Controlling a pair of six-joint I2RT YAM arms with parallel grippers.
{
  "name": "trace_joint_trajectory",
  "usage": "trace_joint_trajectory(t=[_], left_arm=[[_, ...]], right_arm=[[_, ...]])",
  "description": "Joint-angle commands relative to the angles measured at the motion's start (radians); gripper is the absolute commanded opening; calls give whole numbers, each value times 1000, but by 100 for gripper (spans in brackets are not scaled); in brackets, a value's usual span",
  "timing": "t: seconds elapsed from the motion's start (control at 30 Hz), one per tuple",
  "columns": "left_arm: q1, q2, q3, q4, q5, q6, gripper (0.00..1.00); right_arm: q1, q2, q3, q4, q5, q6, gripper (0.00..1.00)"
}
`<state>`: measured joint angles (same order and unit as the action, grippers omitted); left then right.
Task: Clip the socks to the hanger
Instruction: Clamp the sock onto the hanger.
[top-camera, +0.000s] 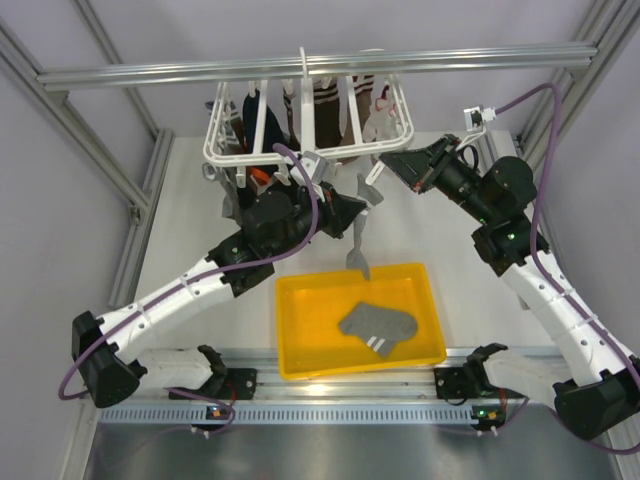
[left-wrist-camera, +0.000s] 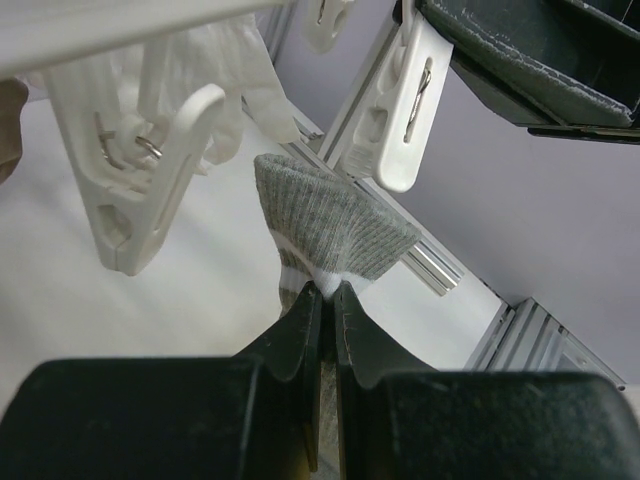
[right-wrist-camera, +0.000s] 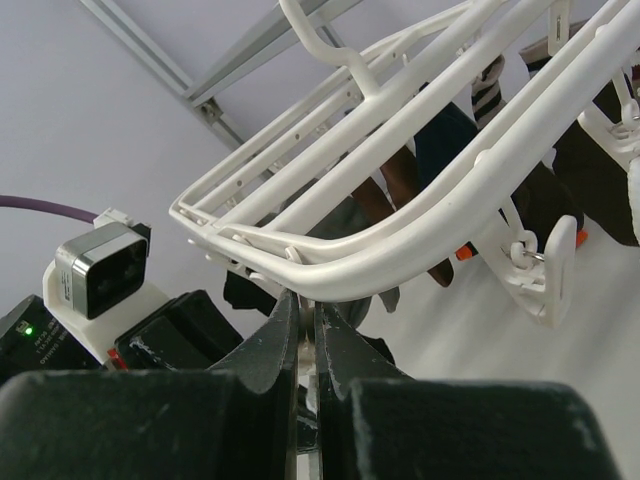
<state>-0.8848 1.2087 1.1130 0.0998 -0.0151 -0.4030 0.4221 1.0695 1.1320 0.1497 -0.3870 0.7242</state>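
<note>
Black padded fingers (left-wrist-camera: 300, 328) of the left gripper (left-wrist-camera: 328, 294) are pressed together on the striped cuff of one mid-grey ribbed ankle sock (left-wrist-camera: 335, 235). They hold it just beneath a white plastic clip (left-wrist-camera: 400, 110) of the white rectangular drying hanger (top-camera: 310, 130). The knit looks light, soft and floppy, so a hold near the cuff should keep an edge ready to feed in. The right gripper (right-wrist-camera: 305, 295) sits nearly closed under the hanger's rim; whether it pinches anything I cannot tell. Only the overhead view shows the second grey sock (top-camera: 378, 325) lying in the yellow plastic tray (top-camera: 300, 345).
</note>
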Motion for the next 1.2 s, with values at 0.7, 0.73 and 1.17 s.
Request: trace_joint_trajectory(t=[0.7,0.73,1.17], left_arm=[[10,11,77,153,50,4,0],[10,14,80,152,41,9,0],[10,40,100,176,24,41,0]], right_arm=[[-14,7,-17,36,-24,-6,0],[-16,1,-17,40,-27,-3,0],[-16,7,-8,30,-41,-9,16]])
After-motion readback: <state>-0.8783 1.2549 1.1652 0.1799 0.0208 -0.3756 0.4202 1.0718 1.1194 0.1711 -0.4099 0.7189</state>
